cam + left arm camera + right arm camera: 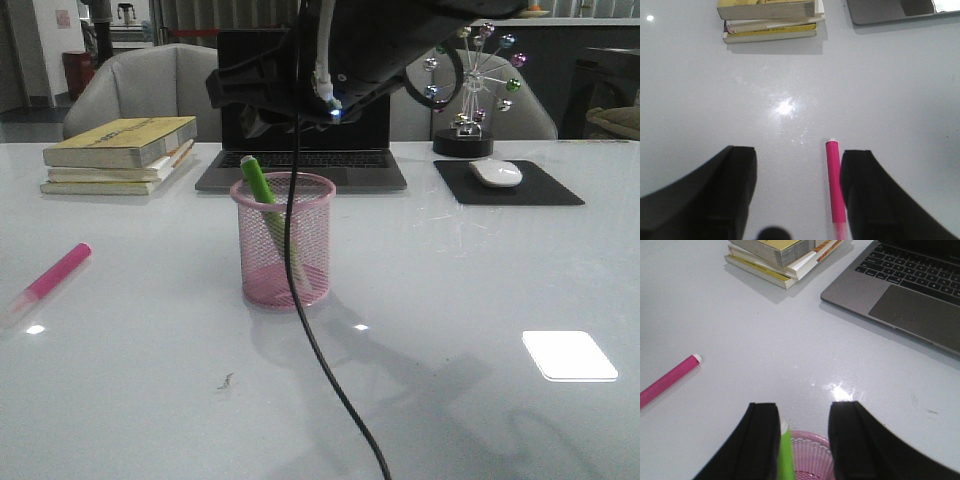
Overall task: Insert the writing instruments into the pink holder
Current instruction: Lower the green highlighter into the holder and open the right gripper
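Your spread left pincer (797, 192) was well above the table where the pink marker (835, 182) lay; your parted right pincer (804, 440) hung above the holder's rim (810, 436), bare table (740, 340) beyond.

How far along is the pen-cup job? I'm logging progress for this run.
Halfway. Done: the green highlighter leans inside the pink holder, the open right end effector above it. In hand: the open left end effector is well above the table, the pink highlighter ungrasped. Left: lifting and inserting it.
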`<state>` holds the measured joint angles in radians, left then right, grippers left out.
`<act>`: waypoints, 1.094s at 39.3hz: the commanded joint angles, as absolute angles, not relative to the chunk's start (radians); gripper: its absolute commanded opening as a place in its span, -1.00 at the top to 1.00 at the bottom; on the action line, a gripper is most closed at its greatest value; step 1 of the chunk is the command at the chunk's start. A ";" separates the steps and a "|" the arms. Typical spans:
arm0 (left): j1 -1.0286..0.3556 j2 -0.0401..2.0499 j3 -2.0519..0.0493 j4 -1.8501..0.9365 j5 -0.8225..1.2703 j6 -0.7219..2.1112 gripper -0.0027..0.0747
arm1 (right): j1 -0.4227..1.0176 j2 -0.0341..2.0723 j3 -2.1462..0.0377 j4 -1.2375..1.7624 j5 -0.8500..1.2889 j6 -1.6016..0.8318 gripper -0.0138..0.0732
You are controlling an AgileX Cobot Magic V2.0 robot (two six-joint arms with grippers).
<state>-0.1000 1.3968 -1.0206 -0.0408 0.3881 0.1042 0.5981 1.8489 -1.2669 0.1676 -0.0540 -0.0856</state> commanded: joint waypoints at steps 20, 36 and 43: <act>-0.098 1.366 -1.058 -0.040 0.319 0.101 -0.19 | 0.384 1.376 -1.268 0.000 0.320 -0.117 -0.18; -0.098 1.366 -1.058 -0.040 0.316 0.101 -0.19 | 0.136 1.026 -0.981 -0.006 0.446 -0.105 -0.18; -0.098 1.366 -1.058 -0.040 0.312 0.101 -0.19 | 0.023 0.854 -0.846 0.000 0.534 -0.078 -0.18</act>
<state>-0.1000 1.3984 -1.0206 -0.0408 0.3864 0.1042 0.0590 0.9240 -0.8571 0.0069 0.5605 -0.0931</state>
